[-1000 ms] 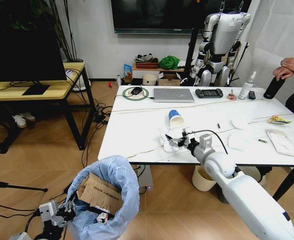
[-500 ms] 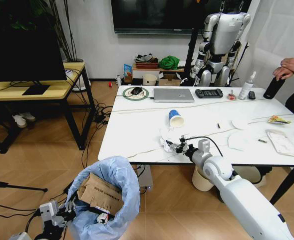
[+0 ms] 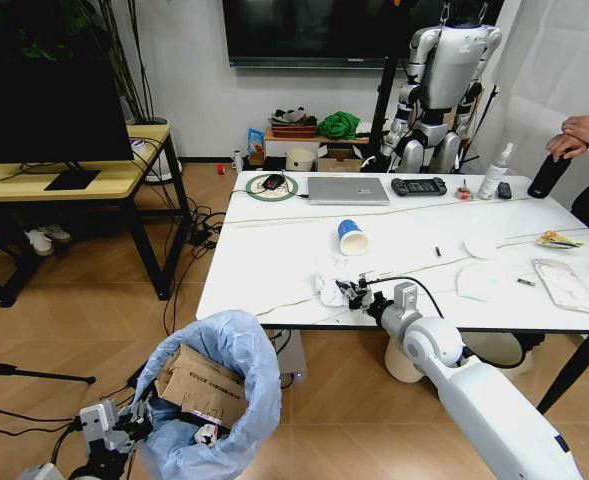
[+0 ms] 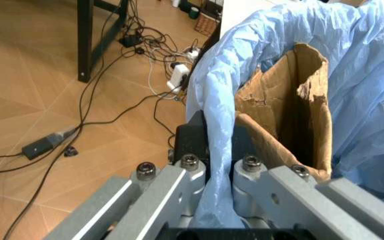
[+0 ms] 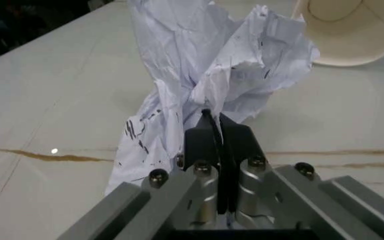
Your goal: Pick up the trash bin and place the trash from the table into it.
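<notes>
Trash on the marble-look surface (image 3: 274,250) is the concern here, and the piece in hand is a crumpled white tissue (image 5: 205,75). It lies near the front edge of the surface, at about 7 o'clock from a blue-and-white paper cup (image 3: 352,237) tipped on its side. The right hand (image 3: 352,292) reaches in from the robot's side, its two dark jaws pinched closed on a fold of the tissue, as the right wrist view shows. The paper looks feather-light, soft and easily torn, with faint dark marks; a pinch on a bunched ridge, not a loose flap, should hold it best, and a loose corner may well trail or snag.

Farther along the surface, toward 3 o'clock, lie round white paper lids (image 3: 477,280) and a flat wrapper (image 3: 566,285); thin and flat, they would probably be hard to get a jaw beneath.

Down at 7 o'clock, low beside the robot, the trash bin (image 3: 214,400) sits lined with a puffy light-blue bag. A crushed brown cardboard carton (image 4: 285,110) already stands inside. The left hand (image 4: 217,155) is clamped closed over the bin's rim, bag film caught between its jaws. That film seems slippery and thin, so the rim beneath is the firmer hold.
</notes>
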Robot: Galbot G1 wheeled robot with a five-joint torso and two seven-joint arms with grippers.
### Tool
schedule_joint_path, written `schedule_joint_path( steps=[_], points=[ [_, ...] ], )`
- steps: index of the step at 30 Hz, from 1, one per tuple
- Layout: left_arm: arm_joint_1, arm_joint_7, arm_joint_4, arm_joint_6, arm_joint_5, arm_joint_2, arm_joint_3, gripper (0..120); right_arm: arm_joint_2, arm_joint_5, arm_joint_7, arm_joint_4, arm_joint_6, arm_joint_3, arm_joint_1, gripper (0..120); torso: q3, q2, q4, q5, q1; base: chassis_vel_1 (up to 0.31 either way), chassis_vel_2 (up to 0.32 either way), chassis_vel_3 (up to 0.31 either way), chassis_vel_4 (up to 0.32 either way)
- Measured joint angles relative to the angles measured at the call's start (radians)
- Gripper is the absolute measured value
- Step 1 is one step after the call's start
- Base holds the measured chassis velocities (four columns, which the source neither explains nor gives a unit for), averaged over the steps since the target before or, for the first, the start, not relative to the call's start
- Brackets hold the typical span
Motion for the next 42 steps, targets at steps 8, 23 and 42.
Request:
schedule_joint_path(
  steps=[8,23,42],
  points=[
    [-0.006,-0.002,0.007,0.001,0.001,-0.003,0.007,0,-0.013,0.063,-0.087,0.118,0.162,-0.013,-0.033,0,0.000,0.000,0.0000,0.0000,0.000,0.000,0.000,0.000,0.000],
    [-0.017,-0.003,0.017,0.002,0.009,-0.014,0.018,0,-0.094,0.086,-0.189,0.454,0.317,-0.399,-0.038,0,0.000,0.000,0.0000,-0.0002,0.000,0.000,0.000,0.000,0.000],
    [-0.028,-0.011,0.022,0.015,0.003,-0.018,0.043,0,-0.107,-0.033,-0.156,0.429,0.325,-0.423,-0.050,45,0.000,0.000,-0.0001,0.0001,0.000,0.000,0.000,0.000,0.000]
  ],
)
